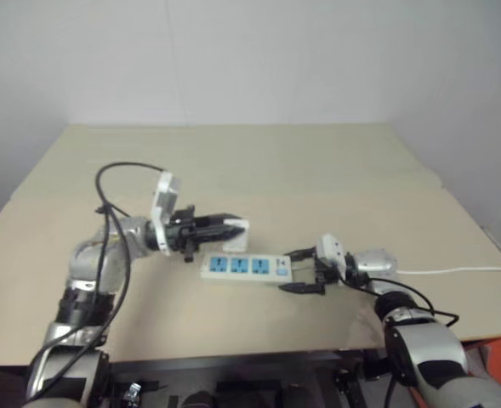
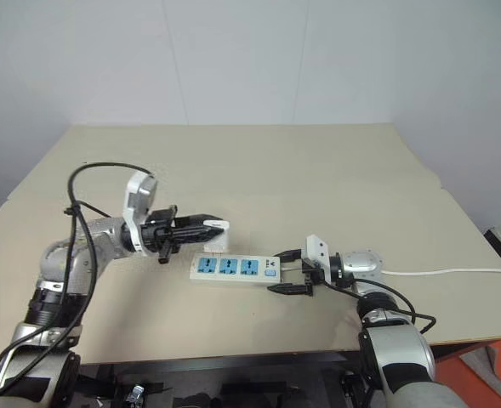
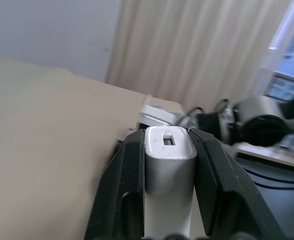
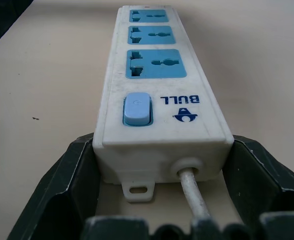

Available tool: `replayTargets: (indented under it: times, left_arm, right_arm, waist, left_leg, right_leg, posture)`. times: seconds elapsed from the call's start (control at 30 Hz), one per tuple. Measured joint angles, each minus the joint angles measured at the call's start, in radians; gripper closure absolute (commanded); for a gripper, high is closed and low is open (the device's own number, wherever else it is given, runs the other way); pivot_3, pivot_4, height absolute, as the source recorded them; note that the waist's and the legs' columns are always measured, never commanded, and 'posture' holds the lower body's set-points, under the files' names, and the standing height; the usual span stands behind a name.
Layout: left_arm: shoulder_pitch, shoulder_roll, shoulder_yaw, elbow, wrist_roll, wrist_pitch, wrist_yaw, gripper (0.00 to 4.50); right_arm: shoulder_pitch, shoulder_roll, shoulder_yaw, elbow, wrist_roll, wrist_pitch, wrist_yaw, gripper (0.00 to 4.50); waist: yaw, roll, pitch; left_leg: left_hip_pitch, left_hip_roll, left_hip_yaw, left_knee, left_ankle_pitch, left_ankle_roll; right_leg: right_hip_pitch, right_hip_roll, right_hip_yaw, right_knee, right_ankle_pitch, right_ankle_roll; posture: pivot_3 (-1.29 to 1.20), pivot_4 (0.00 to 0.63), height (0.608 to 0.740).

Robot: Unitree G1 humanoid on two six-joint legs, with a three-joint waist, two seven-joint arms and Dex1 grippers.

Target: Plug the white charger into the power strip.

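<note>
The table (image 1: 259,161) carries the whole job, a broad tan top against a pale wall, and most of it lies bare beyond the work.

The power strip (image 2: 236,269) lies flat near the front edge, its three blue sockets facing up so a plug can come down into them. Its switch end and thin white cord (image 2: 450,273) point right, the cord trailing off toward the table's right edge.

The right arm reaches in from the near right, bent at the elbow, forearm low over the table and pointing left. The right pincer (image 4: 151,195) stands wide, one finger at each side of the strip's switch end. It looks placed there to keep the strip from sliding when the plug is pushed in, though whether the fingers press the casing I cannot tell.

The left arm comes from the near left, wrist turned so it points right and about level. The left pincer (image 3: 169,150) is clamped on the white charger (image 1: 236,228), which hangs just above and slightly beyond the strip's left socket, not yet in. Held upright like this, it probably needs no tipping before insertion.
</note>
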Motion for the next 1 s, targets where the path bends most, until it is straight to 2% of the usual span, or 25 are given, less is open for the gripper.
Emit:
replayTargets:
  times: [0.37,0.67,1.0]
  left_arm:
    - [-0.037,-0.126,0.010,0.264,0.038,-0.204,-0.144,3.50]
    - [-0.107,-0.209,-0.027,0.418,0.141,-0.359,-0.259,3.50]
    - [-0.174,-0.255,-0.048,0.598,0.190,-0.491,-0.276,3.50]
  right_arm:
    - [0.000,0.001,0.002,-0.003,-0.001,0.000,0.000,1.09]
    - [0.001,0.004,0.006,-0.008,-0.001,0.000,0.000,1.09]
    - [0.006,0.004,0.010,-0.021,0.000,0.000,0.000,1.09]
  waist:
    - [-0.001,0.000,0.000]
    - [-0.003,0.000,0.000]
    - [-0.004,0.000,0.000]
  left_leg:
    - [0.000,0.000,0.000,0.000,0.000,0.000]
    - [0.000,0.000,0.001,0.000,0.000,0.001]
    - [0.000,0.001,0.001,0.000,-0.001,0.001]
  right_leg:
    - [0.000,0.000,0.000,0.000,0.000,0.000]
    - [0.000,0.001,0.000,0.000,0.000,0.000]
    - [0.000,0.001,0.000,0.000,0.000,0.000]
  posture:
    - [0.00,0.150,0.740]
    - [0.00,0.150,0.740]
    - [0.00,0.150,0.740]
